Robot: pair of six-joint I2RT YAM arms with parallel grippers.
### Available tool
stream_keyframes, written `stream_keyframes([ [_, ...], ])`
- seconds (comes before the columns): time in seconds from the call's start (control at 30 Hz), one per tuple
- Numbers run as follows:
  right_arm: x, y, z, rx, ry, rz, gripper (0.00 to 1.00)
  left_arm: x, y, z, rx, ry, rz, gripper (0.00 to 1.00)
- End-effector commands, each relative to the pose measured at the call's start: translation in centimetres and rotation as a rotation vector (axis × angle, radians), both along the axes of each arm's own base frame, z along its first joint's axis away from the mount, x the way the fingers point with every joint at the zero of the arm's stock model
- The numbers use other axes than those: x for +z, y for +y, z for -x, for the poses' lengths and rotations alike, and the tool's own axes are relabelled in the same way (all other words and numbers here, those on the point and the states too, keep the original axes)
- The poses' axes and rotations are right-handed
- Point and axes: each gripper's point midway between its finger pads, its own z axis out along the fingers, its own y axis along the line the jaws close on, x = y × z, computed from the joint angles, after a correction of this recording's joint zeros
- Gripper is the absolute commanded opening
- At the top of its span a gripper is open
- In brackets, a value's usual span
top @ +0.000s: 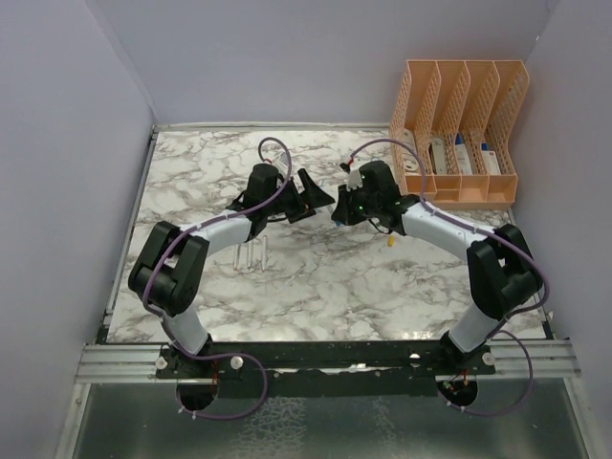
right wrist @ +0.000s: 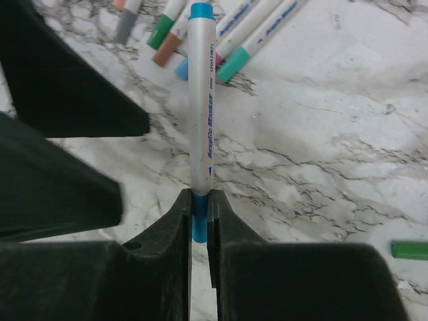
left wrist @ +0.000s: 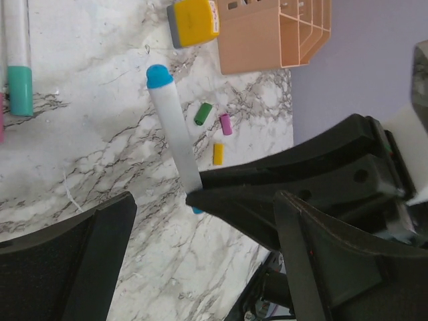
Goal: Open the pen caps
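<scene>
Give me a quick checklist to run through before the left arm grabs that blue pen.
1. Grip: right gripper shut on the blue pen at its lower blue end: ok.
2. Receiving side: left gripper wide open: ok.
3. Pen lined up between the left fingers: cannot tell.
4. Which blue end is the cap: cannot tell.
5. Loose green cap, pink cap and yellow cap lying apart from the pen: ok.
</scene>
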Motion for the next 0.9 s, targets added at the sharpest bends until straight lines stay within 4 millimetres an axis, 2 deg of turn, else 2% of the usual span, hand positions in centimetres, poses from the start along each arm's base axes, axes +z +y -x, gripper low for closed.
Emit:
stream_keyframes([
  [0.0, 3.7, 2.5, 1.2, 0.133, -0.065, -0.136, 0.01, 0.0, -1.5, -0.7, -0.002, -0.002, 0.028, 0.86],
  [0.27, 5.6, 3.2, 2.4, 0.183, -0.088, -0.18, 0.01, -0.3, -1.7, -1.1, 0.02, -0.005, 0.018, 0.78],
  [0.43, 5.7, 3.6, 3.0, 0.201, -0.078, -0.177, 0.01, 0.3, -1.5, -1.3, 0.04, -0.019, 0.019, 0.73],
  [0.7, 5.3, 4.2, 3.1, 0.195, -0.054, -0.18, 0.01, 0.7, -1.6, -1.0, 0.037, -0.023, 0.033, 0.5],
  [0.87, 4.7, 4.6, 2.9, 0.191, -0.027, -0.164, 0.01, 0.9, -1.6, -0.8, 0.041, -0.024, 0.039, 0.39],
])
